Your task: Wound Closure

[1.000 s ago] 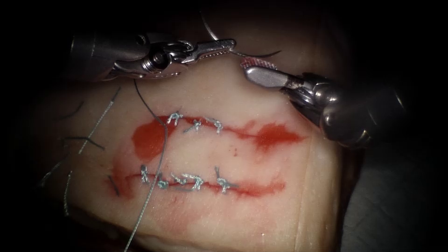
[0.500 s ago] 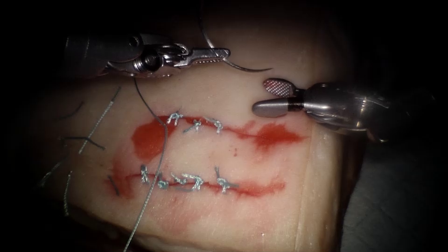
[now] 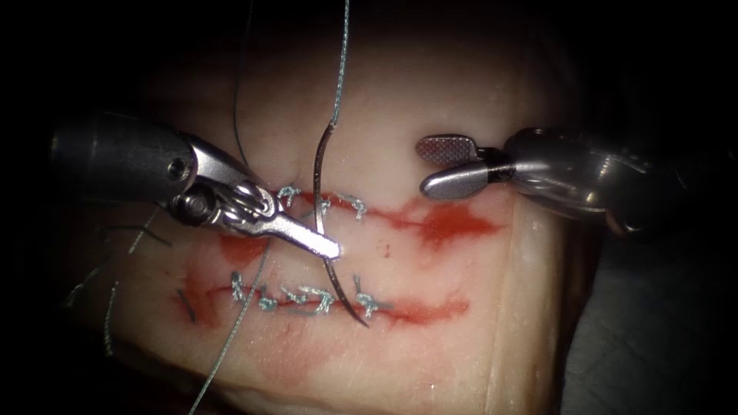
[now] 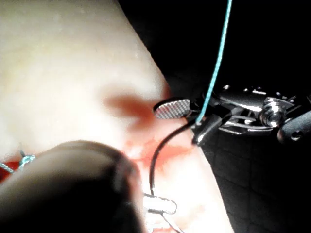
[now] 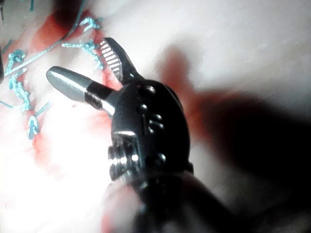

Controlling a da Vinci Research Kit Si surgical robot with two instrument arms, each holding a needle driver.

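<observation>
The tissue (image 3: 430, 338), pale and glistening, carries two stitched cuts (image 3: 400, 223) smeared with red fluid (image 3: 453, 223). The left tool (image 3: 327, 247) is clenched on the dark curved needle (image 3: 327, 230) near mid-curve, the needle clear of the tissue, its tip beside the lower knots (image 3: 307, 296). The right wrist view exposes the ridged faces of the right tool (image 3: 430, 165), parted and empty; silvery braided thread (image 3: 338, 69) rises from the needle's tail.
</observation>
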